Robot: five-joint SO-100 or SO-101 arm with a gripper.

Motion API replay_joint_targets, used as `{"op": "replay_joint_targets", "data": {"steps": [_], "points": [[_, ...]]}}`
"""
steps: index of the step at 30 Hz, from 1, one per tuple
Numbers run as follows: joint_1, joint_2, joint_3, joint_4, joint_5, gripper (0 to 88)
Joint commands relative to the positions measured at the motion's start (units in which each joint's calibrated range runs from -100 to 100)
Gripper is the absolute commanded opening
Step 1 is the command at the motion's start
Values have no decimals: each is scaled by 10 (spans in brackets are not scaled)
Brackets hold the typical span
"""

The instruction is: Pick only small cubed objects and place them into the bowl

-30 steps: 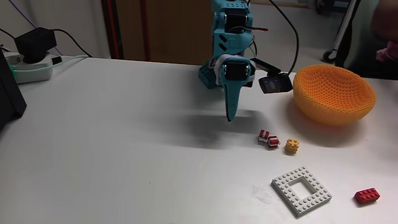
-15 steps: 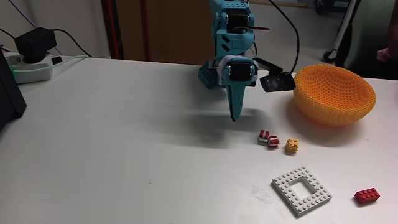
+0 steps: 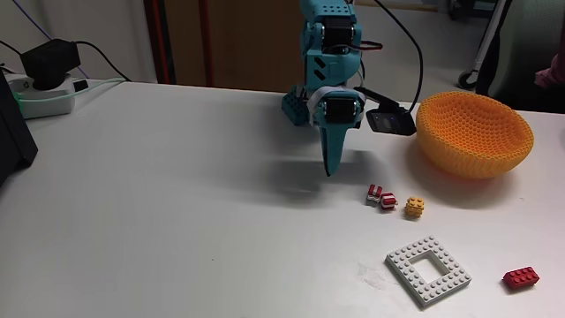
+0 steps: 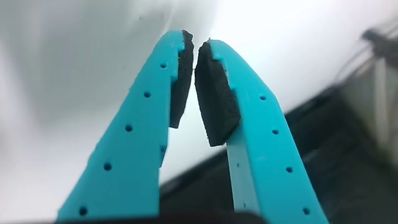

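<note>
A turquoise robot arm (image 3: 328, 62) stands at the far side of a white table (image 3: 159, 212) in the fixed view. Its gripper (image 3: 330, 171) points straight down, the tip hanging just above the tabletop, with a faint shadow under it.

In the wrist view, the gripper (image 4: 195, 45) appears as two turquoise fingers lined with black foam pads (image 4: 213, 99). The jaws are nearly closed, leaving only a thin slit between the pads, and nothing sits between them. The background there is blurred.

The small cubed objects lie on the table to the right of the gripper tip and nearer the camera in the fixed view, apart from the jaws. Two red-and-white cubes (image 3: 380, 195) sit touching or almost touching each other. A yellow cube (image 3: 414, 208) rests just beside them on the right.

The large orange bowl (image 3: 474, 134), with a knobbly honeycomb surface, stands at the right of the table, behind the cubes and tilted slightly so its inside shows.

Toward the front right lies a flat white square frame plate (image 3: 428, 269). A red rectangular brick (image 3: 521, 277) sits near the right edge. A white power strip (image 3: 44, 93) with a black adapter rests at the far left.
</note>
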Motion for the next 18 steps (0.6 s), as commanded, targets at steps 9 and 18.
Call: {"op": "replay_joint_targets", "data": {"steps": [9,18], "points": [[-39,227,-278,12,-27,12],[-126,416,-393,72,-60,85]]}}
